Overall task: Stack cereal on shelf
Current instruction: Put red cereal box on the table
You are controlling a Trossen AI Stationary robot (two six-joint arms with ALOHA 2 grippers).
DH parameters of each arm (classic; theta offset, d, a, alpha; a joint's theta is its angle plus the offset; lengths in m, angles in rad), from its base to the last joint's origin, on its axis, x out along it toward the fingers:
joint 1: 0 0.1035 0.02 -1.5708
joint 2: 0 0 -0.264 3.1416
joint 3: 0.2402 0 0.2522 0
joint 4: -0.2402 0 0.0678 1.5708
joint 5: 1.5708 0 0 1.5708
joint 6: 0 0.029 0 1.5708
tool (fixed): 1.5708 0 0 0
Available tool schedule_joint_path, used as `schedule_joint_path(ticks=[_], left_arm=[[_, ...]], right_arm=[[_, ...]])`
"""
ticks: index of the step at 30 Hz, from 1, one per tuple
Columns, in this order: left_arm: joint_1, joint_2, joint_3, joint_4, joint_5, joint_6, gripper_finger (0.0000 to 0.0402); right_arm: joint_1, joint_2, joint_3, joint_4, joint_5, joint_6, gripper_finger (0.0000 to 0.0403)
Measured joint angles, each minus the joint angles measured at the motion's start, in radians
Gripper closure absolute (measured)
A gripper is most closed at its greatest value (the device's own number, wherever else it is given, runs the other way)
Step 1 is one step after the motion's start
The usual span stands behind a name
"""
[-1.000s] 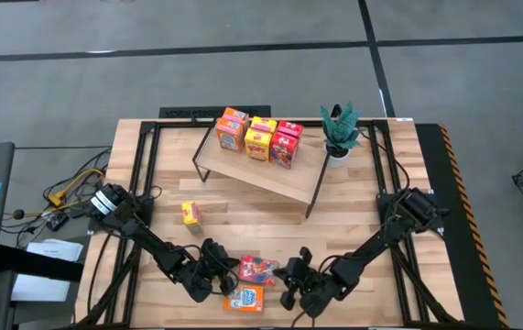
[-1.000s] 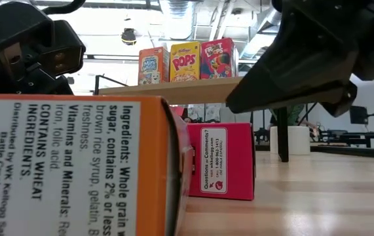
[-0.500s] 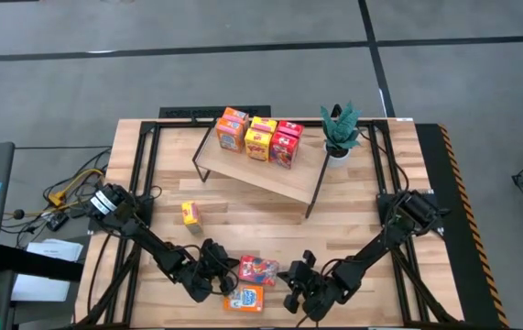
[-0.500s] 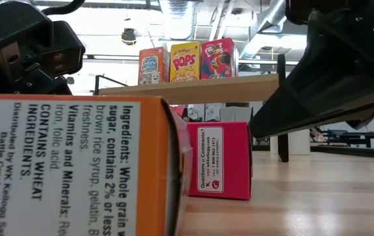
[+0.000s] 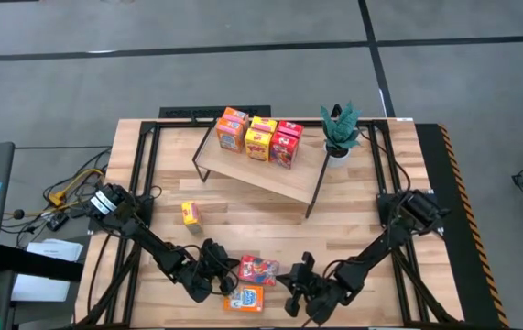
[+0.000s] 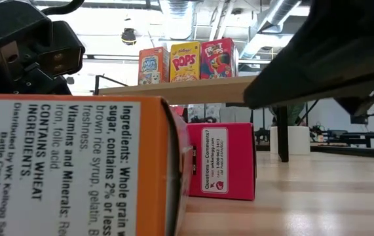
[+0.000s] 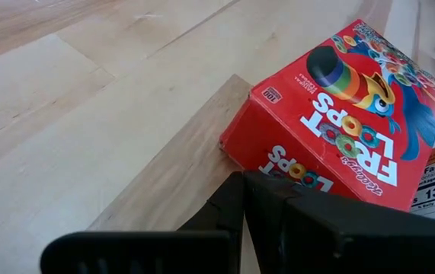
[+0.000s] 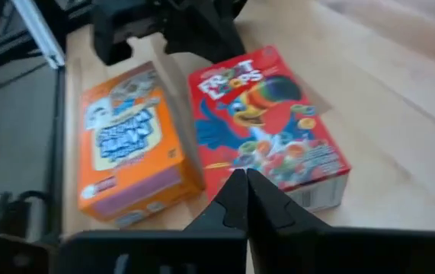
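Since the earlier frame, the right gripper (image 5: 290, 295) has been drawn slightly toward the lower edge of the high view, its fingers pressed together and holding nothing. At lower centre the red box (image 5: 258, 269) and orange box (image 5: 245, 299) lie flat, touching. The left gripper (image 5: 229, 272), likewise closed and empty, is seen just left of the red box. A yellow box (image 5: 190, 214) lies apart at centre left. Six boxes (image 5: 259, 138) are seen on the shelf (image 5: 270, 174), upper centre.

1. The shelf (image 5: 259, 170) stood at the table's (image 5: 362, 220) 12 o'clock, carrying six cereal boxes (image 5: 259, 137).
2. A plant (image 5: 339, 128) sat at the shelf's 3 o'clock.
3. Two boxes (image 5: 252, 282) lay at 6 o'clock, between both grippers.
4. One box (image 5: 190, 214) lay at 9 o'clock.
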Motion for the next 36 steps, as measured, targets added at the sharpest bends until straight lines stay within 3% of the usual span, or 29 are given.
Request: schedule_joint_path(ticks=[9,19,29,36], left_arm=[[0.0,0.0,0.0,0.0,0.0,0.0,0.0401],[0.002,0.0,0.0,0.0,0.0,-0.008,0.0401],[0.002,0.0,0.0,0.0,0.001,-0.016,0.0401],[0.007,0.0,0.0,0.002,0.0,-0.018,0.0401]], right_arm=[[-0.031,0.016,0.001,0.002,-0.004,-0.01,0.0365],[-0.012,0.015,0.001,-0.096,-0.003,0.055,0.039],[0.019,0.02,-0.004,-0.263,-0.02,0.195,0.0366],[0.019,0.016,-0.002,-0.25,-0.011,0.195,0.0388]])
